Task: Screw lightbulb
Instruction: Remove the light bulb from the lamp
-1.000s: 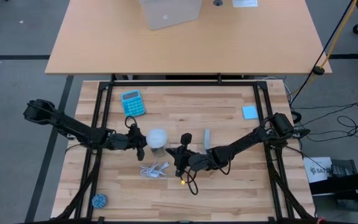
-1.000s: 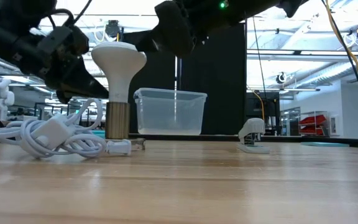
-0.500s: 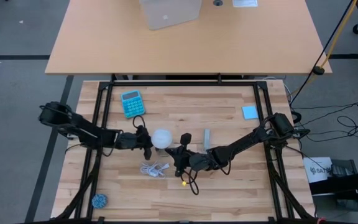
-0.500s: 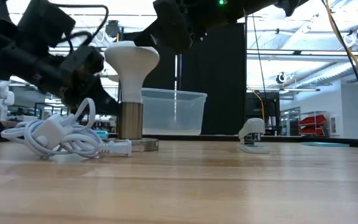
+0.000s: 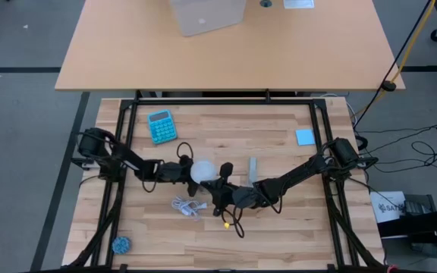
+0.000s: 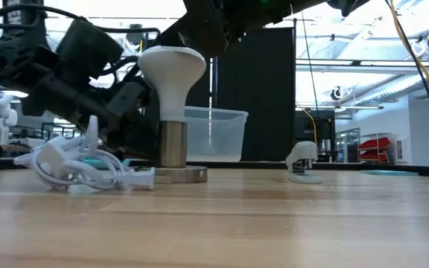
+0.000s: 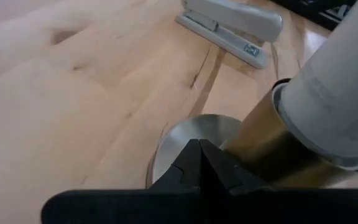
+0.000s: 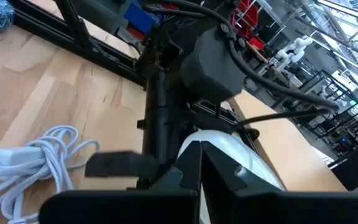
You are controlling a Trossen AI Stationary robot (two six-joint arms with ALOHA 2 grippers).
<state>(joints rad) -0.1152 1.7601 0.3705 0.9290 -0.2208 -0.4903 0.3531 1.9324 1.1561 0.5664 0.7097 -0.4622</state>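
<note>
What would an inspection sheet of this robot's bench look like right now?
Surface: wooden table, bare light planks.
Job's things: white lightbulb upright in a brass socket on a round metal base.
Clutter: blue calculator, grey stapler, blue notepad, blue ball.
Grippers: left claw shut, tips against the socket base; right claw shut, over the bulb's dome.
Cables: coiled white cord beside the socket.
Surroundings: clear plastic tub, second table behind.
</note>
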